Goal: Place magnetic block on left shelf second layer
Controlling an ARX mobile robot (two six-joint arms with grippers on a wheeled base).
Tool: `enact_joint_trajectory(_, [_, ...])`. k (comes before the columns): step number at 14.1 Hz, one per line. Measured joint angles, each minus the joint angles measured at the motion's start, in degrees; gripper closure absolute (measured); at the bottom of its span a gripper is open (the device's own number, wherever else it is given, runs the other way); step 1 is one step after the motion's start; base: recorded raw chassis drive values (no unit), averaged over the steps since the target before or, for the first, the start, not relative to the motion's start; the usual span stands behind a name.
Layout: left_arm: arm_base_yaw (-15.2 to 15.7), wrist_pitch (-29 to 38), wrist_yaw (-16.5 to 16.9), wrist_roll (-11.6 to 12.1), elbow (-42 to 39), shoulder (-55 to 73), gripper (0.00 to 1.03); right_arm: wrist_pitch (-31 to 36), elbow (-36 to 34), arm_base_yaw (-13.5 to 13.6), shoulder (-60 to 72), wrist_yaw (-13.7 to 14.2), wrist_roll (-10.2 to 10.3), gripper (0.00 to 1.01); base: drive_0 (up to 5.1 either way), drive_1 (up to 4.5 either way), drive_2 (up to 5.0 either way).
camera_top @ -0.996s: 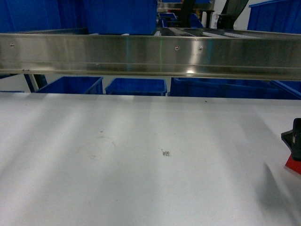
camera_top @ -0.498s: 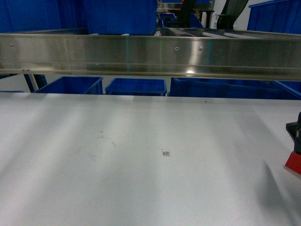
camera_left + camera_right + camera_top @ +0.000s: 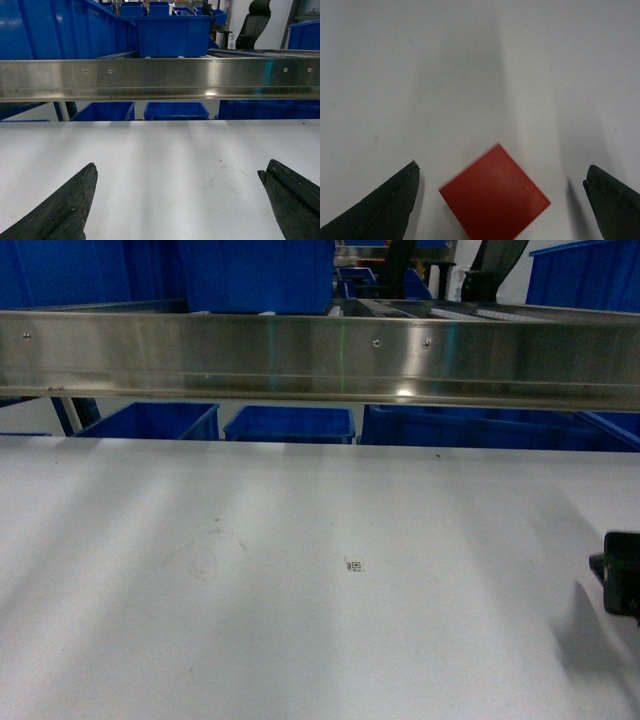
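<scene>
The magnetic block (image 3: 495, 197), a plain red cube, lies corner-on on the white table (image 3: 420, 75). It sits between the two spread fingers of my right gripper (image 3: 502, 166), which is open and touches neither side of it. In the head view only a black part of the right gripper (image 3: 622, 585) shows at the right edge, and it hides the block. My left gripper (image 3: 179, 167) hovers open over bare tabletop with nothing between its fingers. A large smooth blue tub (image 3: 50, 30) stands on steel racking at the upper left. I cannot tell whether that is the left shelf second layer.
A wide steel rail (image 3: 320, 360) runs across behind the table (image 3: 300, 540), with blue tubs above it (image 3: 255, 275) and lower ones behind it (image 3: 290, 425). A black office chair (image 3: 256, 25) stands at the back right. A small printed marker (image 3: 352, 565) lies mid-table.
In the head view my right gripper has dropped lower at the right edge. The red block that showed beneath it is now covered by it.
</scene>
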Motion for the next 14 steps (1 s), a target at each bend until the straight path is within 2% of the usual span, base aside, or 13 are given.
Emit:
enact_joint_trajectory(5, [0.0, 0.0, 0.0, 0.0, 0.0, 0.0, 0.05, 1.3, 0.0, -0.4, 3.0, -0.9, 0.0, 0.03, 0.0, 0.0, 0.0])
enact_joint_trajectory(6, [0.0, 0.0, 0.0, 0.0, 0.0, 0.0, 0.05, 2.0, 1.8, -0.4, 5.0, -0.9, -0.5, 0.03, 0.0, 0.0, 0.0])
enact_joint_trajectory(7, [0.0, 0.0, 0.0, 0.0, 0.0, 0.0, 0.05, 2.4, 2.6, -0.4, 5.9, -1.0, -0.8, 0.19, 0.0, 0.0, 0.0])
enact_joint_trajectory(10, [0.0, 0.0, 0.0, 0.0, 0.0, 0.0, 0.05, 2.3, 2.6, -0.4, 5.7, -1.9, -1.1, 0.54, 0.0, 0.0, 0.0])
enact_joint_trajectory(13, [0.0, 0.0, 0.0, 0.0, 0.0, 0.0, 0.05, 0.3, -0.3, 1.3, 1.2, -3.5, -0.3, 0.56, 0.0, 0.0, 0.0])
enact_joint_trajectory(14, [0.0, 0.0, 0.0, 0.0, 0.0, 0.0, 0.05, -2.6, -2.8, 2.9, -6.6, -5.0, 1.3, 0.56, 0.0, 0.0, 0.0])
